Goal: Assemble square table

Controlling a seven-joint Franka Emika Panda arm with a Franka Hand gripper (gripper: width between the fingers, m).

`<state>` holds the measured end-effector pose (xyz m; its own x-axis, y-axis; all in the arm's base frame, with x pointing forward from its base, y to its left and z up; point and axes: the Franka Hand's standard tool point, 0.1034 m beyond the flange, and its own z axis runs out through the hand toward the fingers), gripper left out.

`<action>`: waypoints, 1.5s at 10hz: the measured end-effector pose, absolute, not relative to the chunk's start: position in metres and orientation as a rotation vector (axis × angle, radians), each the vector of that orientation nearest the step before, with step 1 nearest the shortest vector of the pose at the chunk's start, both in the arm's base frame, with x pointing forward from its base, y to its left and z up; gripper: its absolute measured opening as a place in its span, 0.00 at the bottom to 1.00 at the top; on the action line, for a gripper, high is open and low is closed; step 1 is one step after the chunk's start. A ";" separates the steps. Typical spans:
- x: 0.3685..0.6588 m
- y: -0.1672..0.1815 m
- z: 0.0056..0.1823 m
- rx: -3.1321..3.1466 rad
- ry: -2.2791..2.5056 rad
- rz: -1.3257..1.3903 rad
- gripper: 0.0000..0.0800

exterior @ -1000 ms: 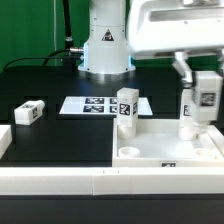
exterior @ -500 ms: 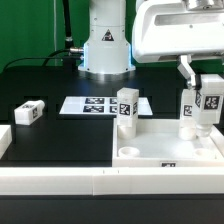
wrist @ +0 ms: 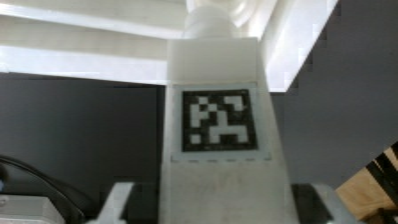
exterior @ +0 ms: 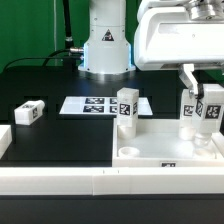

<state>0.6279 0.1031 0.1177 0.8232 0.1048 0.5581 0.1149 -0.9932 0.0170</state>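
The white square table top lies at the exterior view's right, rim up. One tagged white leg stands upright at its far left corner. My gripper is shut on a second leg, upright over the top's near right corner; I cannot tell whether its foot is seated in the socket. In the wrist view this held leg fills the middle, tag facing the camera, and my gripper clamps it with a finger on each side. A third leg lies loose on the black table at the left.
The marker board lies flat in front of the robot base. Long white border rails run along the near edge, with a short white piece at the far left.
My gripper has shifted slightly to the exterior view's right and lower. The held leg has moved with it.
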 end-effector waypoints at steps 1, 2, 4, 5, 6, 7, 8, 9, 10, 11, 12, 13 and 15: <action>0.625 0.111 0.112 -2.983 -0.198 -0.900 0.36; 0.624 0.116 0.109 -2.983 -0.210 -0.894 0.36; 0.623 0.116 0.108 -2.984 -0.212 -0.890 0.36; 0.623 0.115 0.107 -2.986 -0.213 -0.888 0.36; 0.622 0.114 0.105 -2.988 -0.211 -0.884 0.36; 0.622 0.112 0.105 -2.990 -0.210 -0.882 0.36; 0.623 0.112 0.104 -2.991 -0.209 -0.880 0.36; 0.624 0.112 0.104 -2.990 -0.207 -0.885 0.36; 0.625 0.110 0.103 -2.991 -0.203 -0.885 0.36; 0.625 0.110 0.103 -2.992 -0.203 -0.883 0.36; 0.625 0.110 0.103 -2.992 -0.203 -0.883 0.36; 0.625 0.109 0.102 -2.993 -0.202 -0.883 0.36; 0.626 0.108 0.102 -2.993 -0.203 -0.887 0.36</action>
